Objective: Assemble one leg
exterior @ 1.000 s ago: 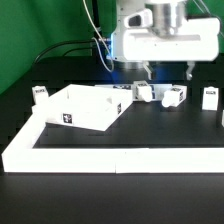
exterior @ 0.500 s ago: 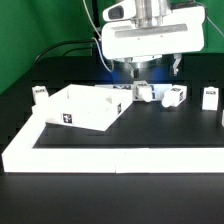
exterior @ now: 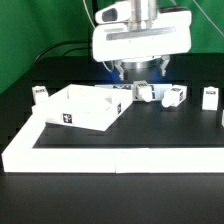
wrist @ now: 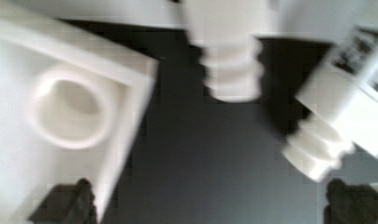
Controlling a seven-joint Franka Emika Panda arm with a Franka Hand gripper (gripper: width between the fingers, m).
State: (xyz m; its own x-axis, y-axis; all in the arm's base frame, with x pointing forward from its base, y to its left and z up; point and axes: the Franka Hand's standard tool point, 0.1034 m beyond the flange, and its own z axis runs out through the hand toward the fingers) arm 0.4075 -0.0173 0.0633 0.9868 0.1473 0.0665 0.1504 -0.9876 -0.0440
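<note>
Along the front of the black table (exterior: 170,125) you have a long white rail (exterior: 110,155) bent into an L, matte and square-edged. Behind it lies the square top (exterior: 75,108), a shallow white tray with small black-and-white tags on its sides. The wrist view shows a round socket (wrist: 61,105) sunk near its corner, and that socket looks empty.

Farther back sit the loose legs. The nearest leg (exterior: 143,91) lies just beside the top's far corner, and the second leg (exterior: 172,96) is next to it. The third leg (exterior: 210,98) sits well apart toward the exterior view's right, and the fourth leg (exterior: 40,93) is at the exterior view's left. They are short white posts, plastic by the look, each tagged. In the wrist view two of them show ribbed, stepped ends, probably screw threads.

Above the two middle legs hang your fingers (wrist: 65,200), dark, spread wide and holding nothing.

Judge the task barely begun: no leg is grasped and none is seated. You have the pick, the carry to the socket and the screwing-in all ahead.
</note>
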